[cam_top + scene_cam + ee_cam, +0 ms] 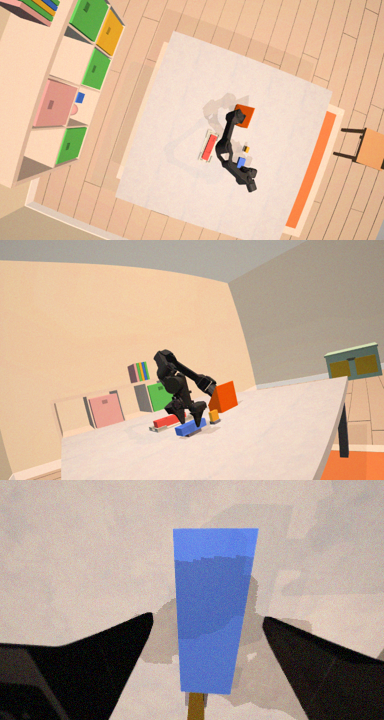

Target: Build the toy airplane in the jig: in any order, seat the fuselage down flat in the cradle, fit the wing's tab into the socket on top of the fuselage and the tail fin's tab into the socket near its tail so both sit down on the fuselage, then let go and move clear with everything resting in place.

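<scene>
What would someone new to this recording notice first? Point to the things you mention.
Probably the black arm (223,147) (172,381), bent over the pale tabletop (175,84) (127,455), its open fingers (249,172) (191,423) around a blue block (241,162) (190,427) (212,605). Next, the big orange block (248,117) (226,397) by the arm's base end, and the red bar (209,147) (167,420) in its pale jig (201,152) (158,429).

Top view: fingers (245,167) mostly behind the arm (228,127), tips unreadable. Part of the blue wing (241,162) (212,610) covered there too. Wrist view: yellow fin (196,707) cut by the bottom edge, both fingers cut at the sides. Wing's underside hidden in that view. Sockets on red fuselage (209,147) too small to make out from above. Bench (169,457) cropped at bottom, exterior view.
</scene>
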Controlling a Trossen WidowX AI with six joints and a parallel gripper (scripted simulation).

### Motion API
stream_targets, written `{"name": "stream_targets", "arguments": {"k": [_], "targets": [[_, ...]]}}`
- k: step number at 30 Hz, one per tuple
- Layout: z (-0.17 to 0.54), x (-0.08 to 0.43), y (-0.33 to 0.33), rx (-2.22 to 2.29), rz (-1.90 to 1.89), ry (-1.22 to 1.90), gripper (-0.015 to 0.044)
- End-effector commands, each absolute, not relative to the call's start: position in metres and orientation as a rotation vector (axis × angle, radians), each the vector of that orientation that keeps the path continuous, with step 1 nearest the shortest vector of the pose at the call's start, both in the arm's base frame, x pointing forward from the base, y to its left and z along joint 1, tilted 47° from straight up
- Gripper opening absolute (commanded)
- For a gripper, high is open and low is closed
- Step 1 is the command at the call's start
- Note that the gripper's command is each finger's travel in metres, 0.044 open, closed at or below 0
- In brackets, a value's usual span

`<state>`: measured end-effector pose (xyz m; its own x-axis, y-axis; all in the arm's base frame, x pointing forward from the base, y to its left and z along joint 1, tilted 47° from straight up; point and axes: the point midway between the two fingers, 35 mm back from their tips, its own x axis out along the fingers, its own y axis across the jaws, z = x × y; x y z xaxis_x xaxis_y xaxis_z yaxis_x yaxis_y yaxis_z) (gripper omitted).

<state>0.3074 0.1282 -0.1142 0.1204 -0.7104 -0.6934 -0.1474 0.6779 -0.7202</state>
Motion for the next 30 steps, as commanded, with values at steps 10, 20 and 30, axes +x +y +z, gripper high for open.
{"name": "stream_targets", "arguments": {"k": [10, 20, 30], "targets": [[-0.122, 0.307, 0.119, -0.778, -0.477, 1.419, 0.0309], [-0.122, 0.307, 0.119, -0.778, -0.477, 1.419, 0.0144], [-0.110, 0.316, 0.129, -0.734, -0.473, 1.382, 0.0000]]}}
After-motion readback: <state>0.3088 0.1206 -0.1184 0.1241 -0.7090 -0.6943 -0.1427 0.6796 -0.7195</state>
